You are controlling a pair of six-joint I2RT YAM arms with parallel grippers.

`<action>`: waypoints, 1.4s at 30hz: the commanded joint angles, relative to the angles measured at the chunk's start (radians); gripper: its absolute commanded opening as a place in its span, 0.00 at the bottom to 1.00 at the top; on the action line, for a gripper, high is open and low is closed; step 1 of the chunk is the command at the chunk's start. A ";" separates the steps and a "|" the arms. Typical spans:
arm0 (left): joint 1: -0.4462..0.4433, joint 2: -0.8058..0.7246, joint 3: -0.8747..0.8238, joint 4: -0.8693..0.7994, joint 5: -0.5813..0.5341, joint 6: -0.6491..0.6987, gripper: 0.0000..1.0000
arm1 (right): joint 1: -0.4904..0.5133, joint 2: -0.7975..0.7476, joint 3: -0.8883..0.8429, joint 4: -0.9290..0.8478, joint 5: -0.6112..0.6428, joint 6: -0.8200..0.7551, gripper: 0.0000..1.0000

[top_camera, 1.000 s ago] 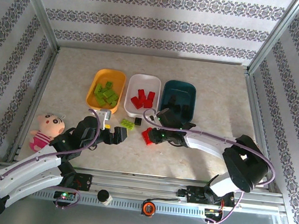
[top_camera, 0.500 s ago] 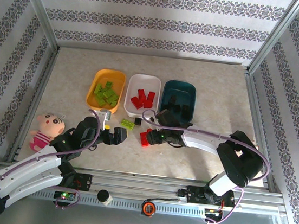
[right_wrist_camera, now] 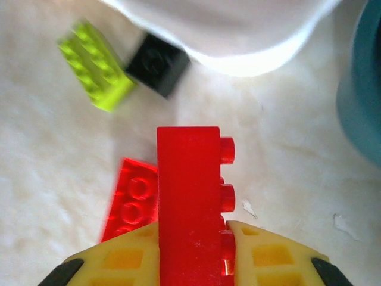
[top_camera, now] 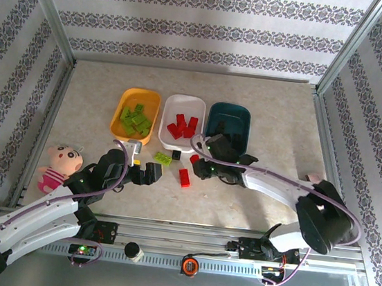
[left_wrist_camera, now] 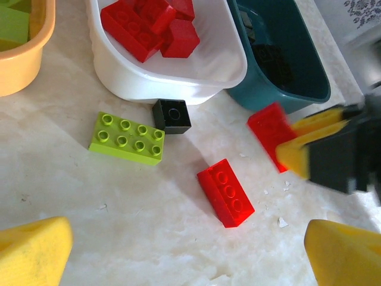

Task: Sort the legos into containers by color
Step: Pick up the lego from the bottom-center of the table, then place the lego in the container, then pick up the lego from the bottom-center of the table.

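Right wrist view: the right end effector (right_wrist_camera: 193,256) is clamped on a red brick (right_wrist_camera: 187,190), held on edge with its studs pointing to 3 o'clock. The white tray (right_wrist_camera: 238,47) sits at 12 o'clock. This looks like the carry step. Next, the brick must clear that tray's rim before release. On the desk (right_wrist_camera: 286,179), a second red brick (right_wrist_camera: 128,196) lies at 8 o'clock, a green brick (right_wrist_camera: 95,65) at 10 and a black brick (right_wrist_camera: 156,64) at 11. The left end effector (left_wrist_camera: 187,256) hangs open, empty.

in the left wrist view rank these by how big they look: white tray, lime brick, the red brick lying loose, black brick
1. white tray
2. lime brick and lying red brick, too alike to rank
3. black brick
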 commanded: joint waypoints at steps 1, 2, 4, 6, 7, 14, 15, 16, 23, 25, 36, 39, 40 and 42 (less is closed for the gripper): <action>0.005 0.011 0.013 -0.022 -0.020 0.025 1.00 | -0.011 -0.004 0.102 -0.006 -0.007 -0.012 0.17; 0.005 0.018 0.010 -0.011 -0.014 0.028 1.00 | -0.012 0.018 0.135 -0.005 -0.003 -0.014 0.17; 0.005 0.034 0.010 0.005 -0.002 0.032 1.00 | -0.020 0.090 0.210 0.004 0.017 -0.019 0.17; 0.004 0.059 0.017 0.009 0.012 0.042 0.97 | -0.039 0.176 0.280 0.018 0.027 -0.016 0.17; 0.005 0.075 0.023 0.007 0.018 0.047 0.96 | -0.050 0.222 0.316 0.024 0.037 -0.011 0.17; 0.003 0.221 0.055 0.044 0.077 0.054 0.93 | -0.103 0.443 0.539 0.018 0.073 0.006 0.41; 0.004 0.238 0.065 0.041 0.077 0.055 0.93 | -0.104 0.459 0.569 0.002 0.075 0.004 0.51; 0.002 0.248 0.070 0.036 0.076 0.056 0.92 | -0.104 0.462 0.583 -0.005 0.078 0.002 0.58; 0.003 0.126 0.051 0.004 0.015 0.053 1.00 | -0.040 0.262 0.385 0.021 0.144 -0.003 0.69; 0.003 0.076 0.048 -0.016 0.000 0.056 1.00 | 0.005 0.192 0.293 0.012 0.184 0.010 0.71; 0.004 -0.077 0.003 -0.068 -0.047 0.037 1.00 | 0.202 0.127 0.011 0.027 0.262 0.135 0.76; 0.003 -0.078 -0.006 -0.067 -0.049 0.030 1.00 | 0.237 0.198 0.021 0.032 0.280 0.145 0.75; 0.003 -0.077 -0.009 -0.065 -0.048 0.029 1.00 | 0.242 0.221 0.025 0.038 0.284 0.145 0.75; 0.003 -0.078 -0.012 -0.065 -0.050 0.026 1.00 | 0.249 0.247 0.034 0.049 0.291 0.139 0.73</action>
